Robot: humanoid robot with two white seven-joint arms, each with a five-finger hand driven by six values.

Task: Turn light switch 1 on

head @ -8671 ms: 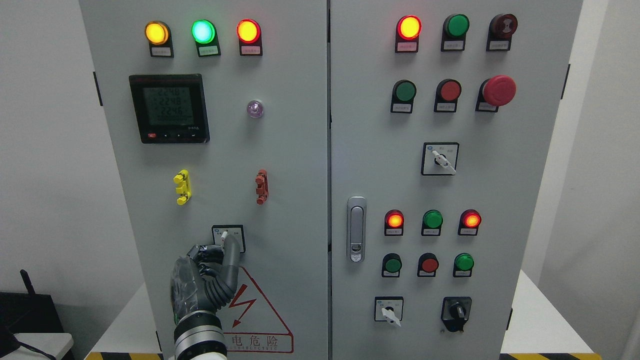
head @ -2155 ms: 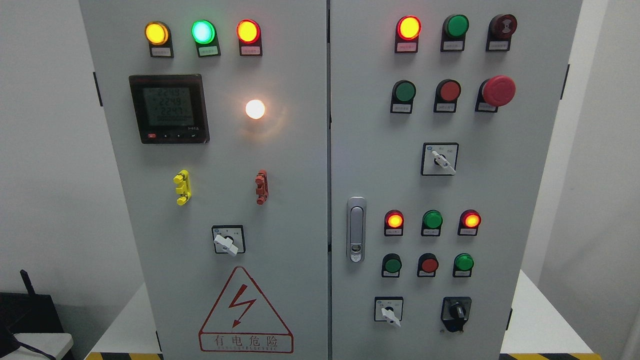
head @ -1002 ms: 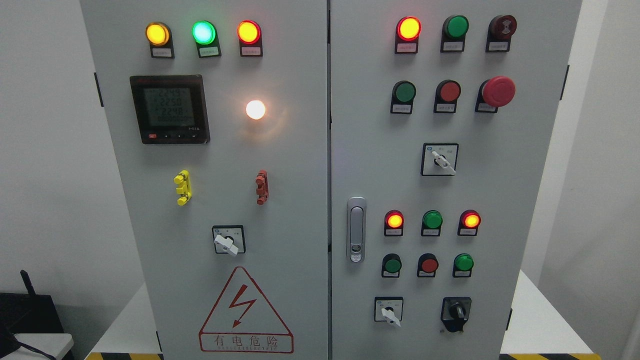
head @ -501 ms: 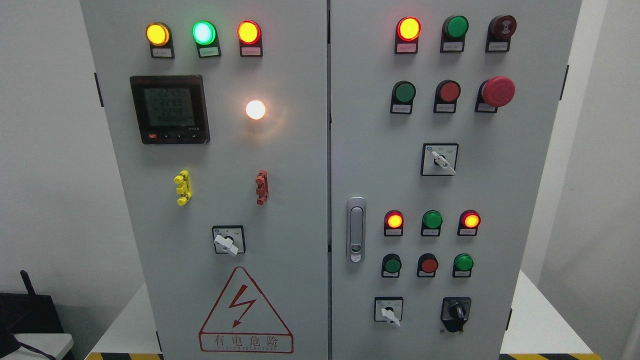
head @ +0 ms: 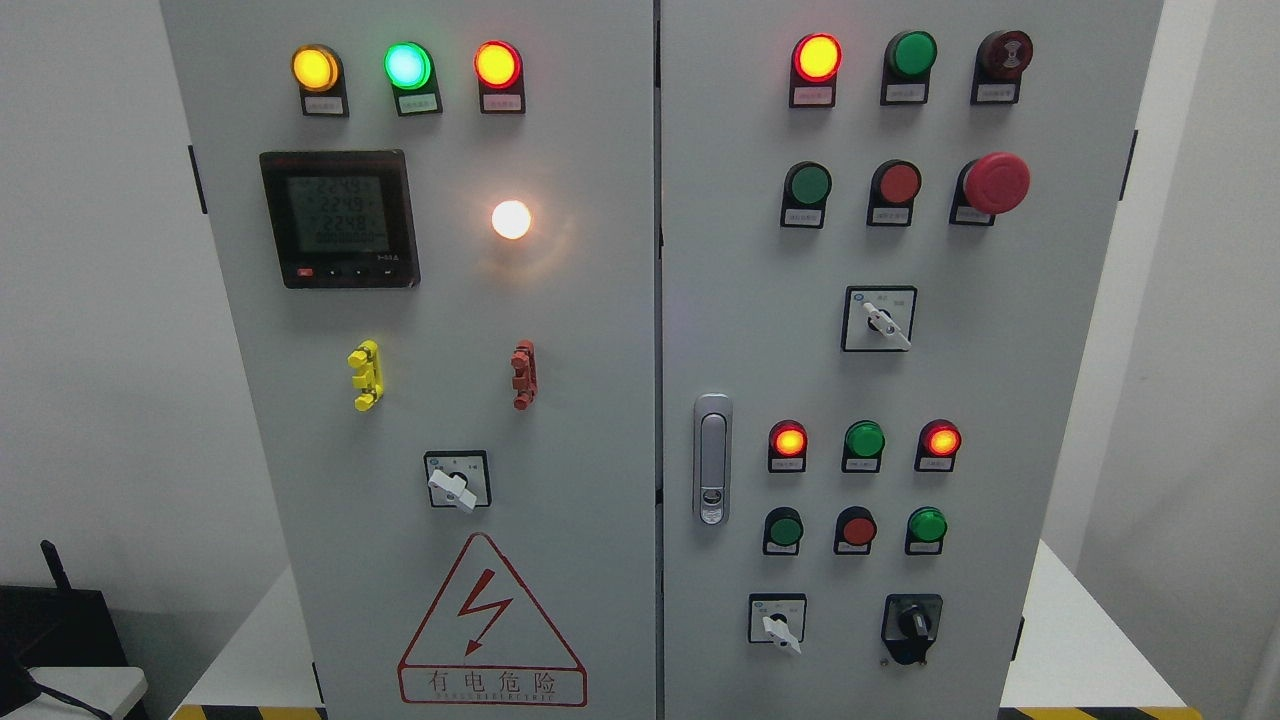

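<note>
We see a grey cabinet with a white floor showing at both lower sides of it. Along the floor's front edge we make out a yellow-and-black striped band.

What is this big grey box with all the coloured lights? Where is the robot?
You are looking through a camera on the robot's head, so you see what it sees. Its hands are out of the picture right now. The big grey cabinet is an electrical control box. On its left door sits a white switch, its handle pointing down to the right. Above it a round lamp glows warm white. The little screen shows numbers, and the red lightning sign warns of electricity.
</note>
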